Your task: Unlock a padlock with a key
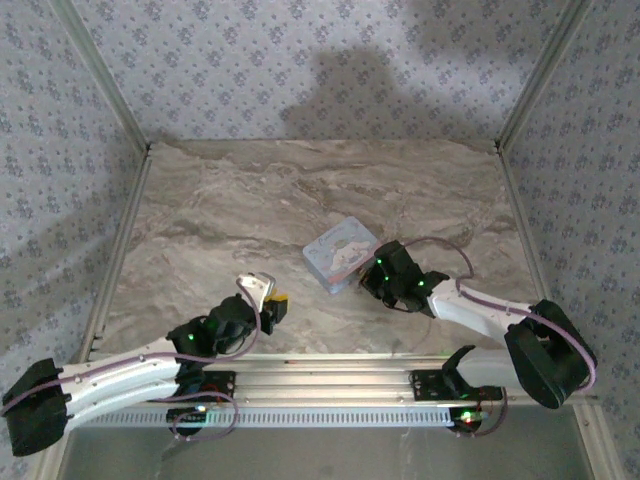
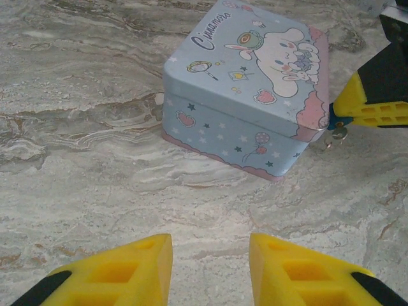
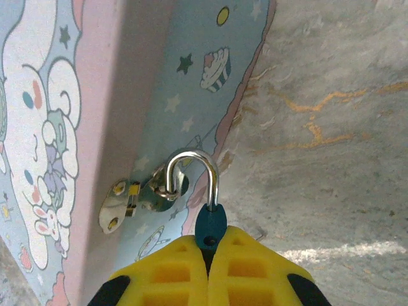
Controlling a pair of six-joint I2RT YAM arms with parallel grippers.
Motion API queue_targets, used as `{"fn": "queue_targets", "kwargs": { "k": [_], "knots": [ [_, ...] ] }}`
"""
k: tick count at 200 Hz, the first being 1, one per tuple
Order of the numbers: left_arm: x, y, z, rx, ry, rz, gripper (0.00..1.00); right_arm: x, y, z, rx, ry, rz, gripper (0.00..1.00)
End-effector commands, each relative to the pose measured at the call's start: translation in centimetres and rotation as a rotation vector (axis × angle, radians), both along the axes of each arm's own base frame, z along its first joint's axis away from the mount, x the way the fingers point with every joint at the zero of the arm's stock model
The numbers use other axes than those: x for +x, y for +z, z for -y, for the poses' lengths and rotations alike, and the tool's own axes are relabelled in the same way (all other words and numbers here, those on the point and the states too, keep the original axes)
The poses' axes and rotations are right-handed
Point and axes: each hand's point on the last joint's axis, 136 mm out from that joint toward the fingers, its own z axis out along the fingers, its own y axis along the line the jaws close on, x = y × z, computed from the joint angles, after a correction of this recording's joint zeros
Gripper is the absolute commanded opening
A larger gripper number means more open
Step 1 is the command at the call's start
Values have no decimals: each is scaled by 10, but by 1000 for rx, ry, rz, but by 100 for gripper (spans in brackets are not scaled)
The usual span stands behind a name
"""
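tabletop (image 1: 250, 210): marble-look, carries the tin.
tin (image 1: 340, 252): light-blue cartoon box, lid down, mid-tabletop. Landmark for all below.
right hand (image 3: 207, 245): at the tin's right side wall, clenched on the padlock body.
left hand (image 2: 210, 255): off the tin's near-left corner, well apart from it, pointing at it. Part open, nothing in it.
padlock (image 3: 210, 226): tiny, bluish-dark. Hangs on the tin's right side wall, just under the lid edge.
shackle (image 3: 191, 162): open hook, threaded through the hasp.
hasp (image 3: 137, 194): small metal tab on the tin's right wall, where lid meets box.
metal bit (image 2: 341, 134): dangles beside the padlock at the tin's right corner. Too small to tell if it's a key or a ring.
long axis: runs straight out from the tin wall into the right hand, shackle end at the tin, body end away from it.
nearer arm: right, already on the lock. The left has the whole tin between it and the lock.
judgement: the end opposite the shackle, where a keyhole would sit, looks buried between the right hand's pads. Key access likely needs a regrip or a turned lock.
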Motion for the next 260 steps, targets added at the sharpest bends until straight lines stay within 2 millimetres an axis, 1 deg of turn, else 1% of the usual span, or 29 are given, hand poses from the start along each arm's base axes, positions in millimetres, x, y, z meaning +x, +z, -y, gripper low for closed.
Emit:
{"fn": "queue_targets", "kwargs": {
  "k": [1,39,60,73,92,113,127,148,157,174,183,199,218,226,231,240,250,260],
  "knots": [
    [2,3,-2,16,2,16,37,12,6,1,1,-60,32,0],
    [-1,2,-1,44,-17,7,37,16,1,2,0,-91,32,0],
    [-3,2,-2,54,-26,0,38,19,4,3,-6,-104,42,0],
    [-4,2,-2,61,-30,-5,40,20,6,6,-19,-111,48,0],
    [-5,2,-3,76,-32,-21,44,22,10,10,-30,-125,60,0],
    [-6,3,-6,94,-24,-51,53,22,16,14,-37,-138,78,0],
    [-6,5,-10,107,1,-82,61,23,22,19,-42,-150,89,0],
    [-4,8,-23,130,80,-142,82,21,34,24,-50,-145,119,0],
    [-3,9,-32,133,134,-182,97,20,41,25,-58,-131,137,0],
    [0,6,-54,131,263,-283,98,16,55,24,-79,-80,175,0],
    [0,4,-61,118,301,-338,98,14,63,20,-90,-41,192,0],
    [-1,1,-71,91,343,-417,98,12,75,5,-115,48,210,0],
    [-3,-4,-81,71,396,-472,98,10,88,-29,-140,183,229,0],
    [-4,-5,-85,69,417,-482,98,8,92,-47,-144,246,235,0],
    [-4,-6,-87,71,426,-487,98,8,92,-58,-151,285,232,0],
    [-5,-8,-91,71,440,-494,98,4,94,-84,-151,370,233,0],
    [-7,-10,-95,78,456,-504,98,0,91,-110,-155,452,221,0],
    [-8,-11,-97,81,466,-510,98,-5,84,-137,-152,526,202,0]
  ]
}}
